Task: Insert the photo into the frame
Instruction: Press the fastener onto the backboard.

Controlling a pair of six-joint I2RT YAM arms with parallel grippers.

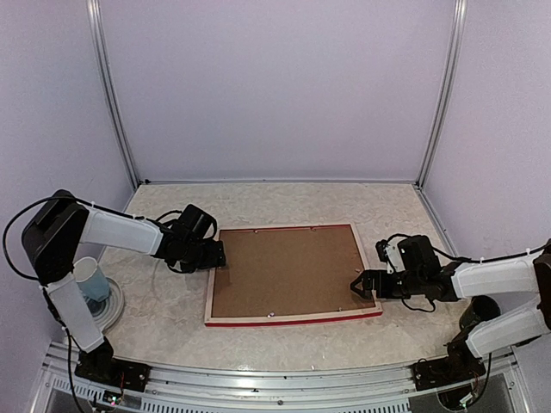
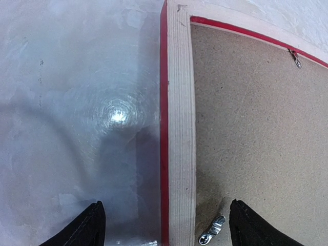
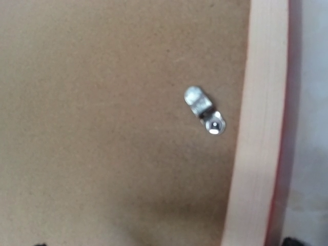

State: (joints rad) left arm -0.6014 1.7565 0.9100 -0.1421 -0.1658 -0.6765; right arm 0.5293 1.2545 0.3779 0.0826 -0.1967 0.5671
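The frame point(image 1: 293, 317) lies face down in the middle of the table, its pale wood back up and a red edge showing. A brown backing panel point(image 1: 288, 271) fills it. The photo is hidden. My left gripper point(image 1: 215, 255) is at the frame's left rail point(image 2: 180, 133). It is open, with one finger point(image 2: 92, 225) over the table and the other point(image 2: 248, 228) over the backing, next to a metal clip point(image 2: 211, 230). My right gripper point(image 1: 366, 284) is open over the right rail point(image 3: 259, 133), beside another clip point(image 3: 205, 110).
A pale blue cup point(image 1: 91, 280) stands on a white round base at the table's left edge, close to the left arm. Lilac walls with aluminium posts close off the back and both sides. The backing panel point(image 3: 102, 102) fills most of the right wrist view.
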